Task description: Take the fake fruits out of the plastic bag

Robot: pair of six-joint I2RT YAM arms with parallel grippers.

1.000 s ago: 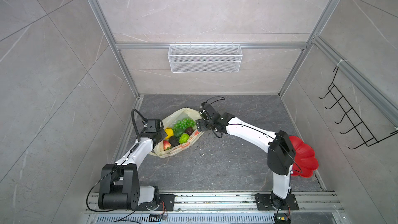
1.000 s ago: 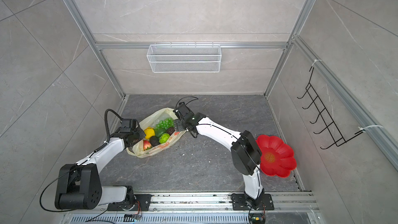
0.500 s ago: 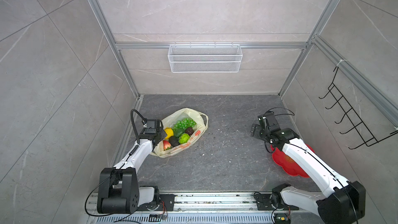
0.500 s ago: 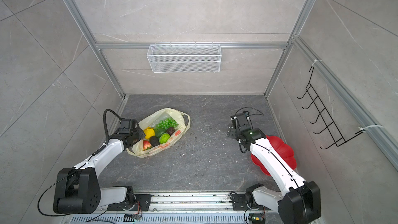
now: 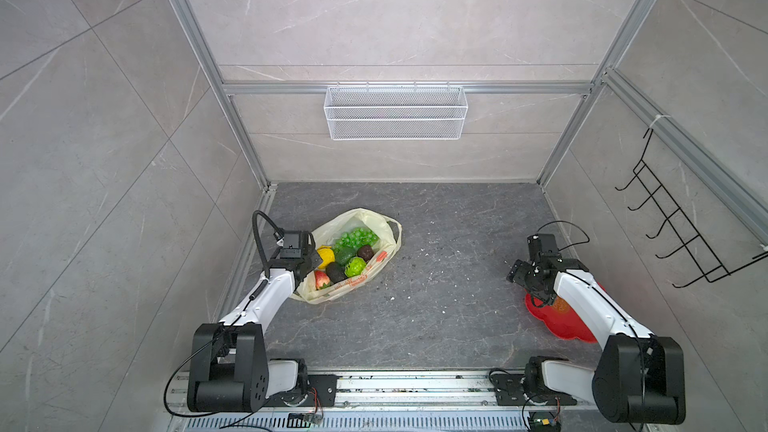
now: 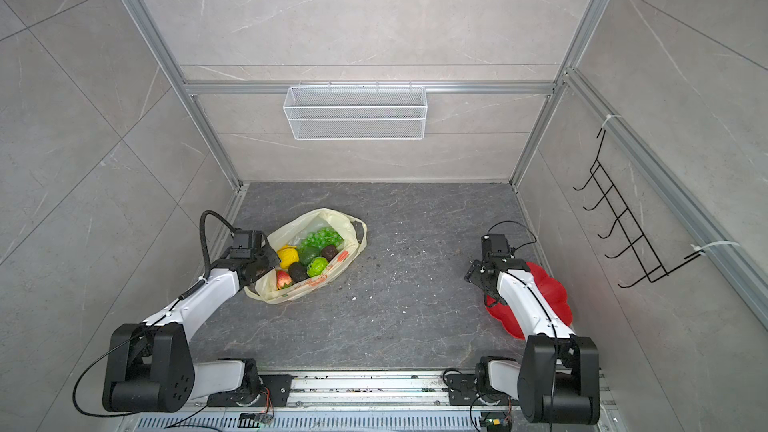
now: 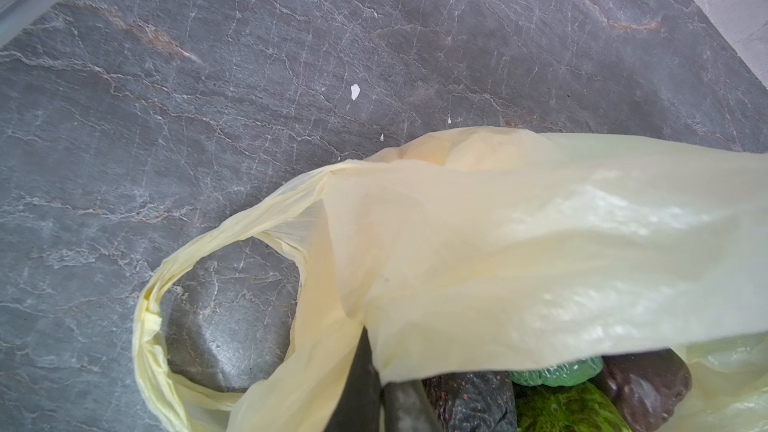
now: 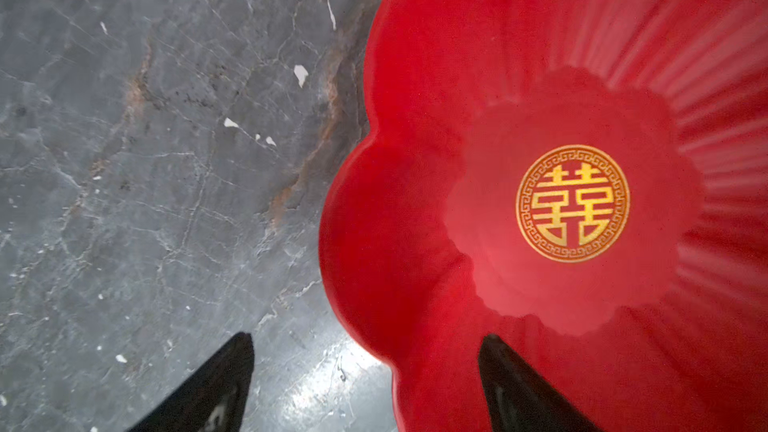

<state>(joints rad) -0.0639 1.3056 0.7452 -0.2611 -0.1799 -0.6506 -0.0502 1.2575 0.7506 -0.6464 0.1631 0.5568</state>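
The pale yellow plastic bag (image 5: pixel 360 215) lies open at the left of the floor in both top views. In it lie the fake fruits: green grapes (image 5: pixel 356 238), a yellow lemon (image 5: pixel 325 254), a bumpy green ball (image 5: pixel 355 266), dark avocados (image 5: pixel 335 272) and a round red fruit (image 5: pixel 321 280). My left gripper (image 5: pixel 308 263) is shut on the bag's near-left rim; the left wrist view shows film (image 7: pixel 498 243) pinched between its fingers (image 7: pixel 361 388). My right gripper (image 5: pixel 523 280) hangs open and empty at the right, over the edge of the red plate (image 8: pixel 415 222).
The red flower-shaped plate (image 5: pixel 561 326) with a gold emblem lies at the right, partly under the right arm, with nothing on it. A white wire basket (image 5: pixel 395 112) hangs on the back wall and a black hook rack (image 5: pixel 681 234) on the right wall. White crumbs dot the floor.
My right arm has pulled away from the bag and swung across to the right, over the red plate, carrying nothing. The left gripper has kept its hold on the bag.
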